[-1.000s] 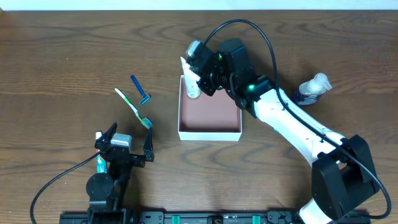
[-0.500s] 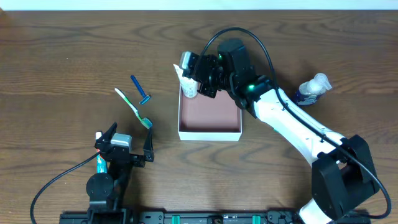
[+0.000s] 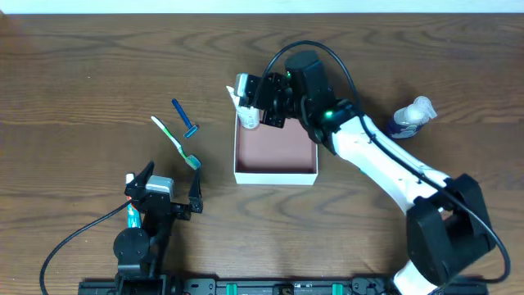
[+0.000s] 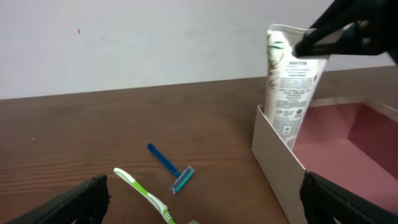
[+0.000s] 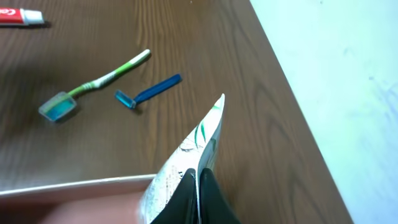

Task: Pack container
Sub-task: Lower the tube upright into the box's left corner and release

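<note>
Container point(image 3: 275, 177) sits near the middle of the table point(image 3: 82, 74), a shallow square box with white walls and a bare pink floor, nothing lying flat in it yet. At its far left corner stands a white tube point(image 4: 288, 87) with green print, close to upright and leaning a little, its lower end down inside the box just behind the left wall, where the wall hides whether it touches the floor. The right gripper point(image 3: 255, 105) is pinched tight on the flat crimped top of that tube, the arm reaching across the box from the right side. So the open floor lies below the fingers and toward the robot and its right, and the tube's long axis runs nearly straight up from the corner; I'd judge the placing to be almost done, and letting go here would likely tip the tube, so it matters that it falls inward across the floor, not out over the left wall. The left gripper point(image 3: 170, 188) is held well above the table near the robot's base, fingers spread wide and holding nothing. Between it and the box lie a green toothbrush point(image 3: 176, 142) and a blue razor point(image 3: 186, 120), nearer that arm; a small red-and-white tube point(image 5: 18, 17) lies by its base, and a white-and-dark-blue bottle point(image 3: 411, 117) lies well off to the right
</note>
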You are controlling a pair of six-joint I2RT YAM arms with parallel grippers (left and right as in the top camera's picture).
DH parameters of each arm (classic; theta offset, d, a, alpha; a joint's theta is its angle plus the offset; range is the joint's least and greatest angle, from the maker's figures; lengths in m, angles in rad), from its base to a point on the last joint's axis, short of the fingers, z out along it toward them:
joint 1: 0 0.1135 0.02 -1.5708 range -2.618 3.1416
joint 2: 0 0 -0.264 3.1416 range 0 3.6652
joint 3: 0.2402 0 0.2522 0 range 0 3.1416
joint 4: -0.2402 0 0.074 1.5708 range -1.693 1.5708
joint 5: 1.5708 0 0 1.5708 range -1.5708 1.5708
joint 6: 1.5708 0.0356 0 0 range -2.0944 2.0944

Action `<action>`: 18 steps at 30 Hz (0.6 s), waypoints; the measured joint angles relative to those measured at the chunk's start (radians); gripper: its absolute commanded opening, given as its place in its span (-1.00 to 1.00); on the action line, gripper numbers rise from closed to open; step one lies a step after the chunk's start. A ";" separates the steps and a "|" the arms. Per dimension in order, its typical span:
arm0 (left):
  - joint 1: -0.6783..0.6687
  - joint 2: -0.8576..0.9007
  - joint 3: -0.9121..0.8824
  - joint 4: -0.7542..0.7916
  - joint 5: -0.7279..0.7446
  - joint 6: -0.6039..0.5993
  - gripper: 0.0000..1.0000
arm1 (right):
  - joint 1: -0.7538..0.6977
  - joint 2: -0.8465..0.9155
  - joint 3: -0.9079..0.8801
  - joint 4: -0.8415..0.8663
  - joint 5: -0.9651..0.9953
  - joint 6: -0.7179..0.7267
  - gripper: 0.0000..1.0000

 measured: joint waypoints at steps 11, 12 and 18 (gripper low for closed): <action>0.000 0.000 0.000 0.000 0.000 0.000 0.96 | 0.000 0.058 0.009 0.110 0.003 -0.002 0.25; 0.000 0.000 0.000 0.000 0.000 0.000 0.96 | 0.000 0.058 0.010 0.127 0.003 0.005 0.28; 0.000 0.000 0.000 0.000 0.000 0.000 0.96 | 0.000 0.058 0.010 0.144 0.004 0.036 0.36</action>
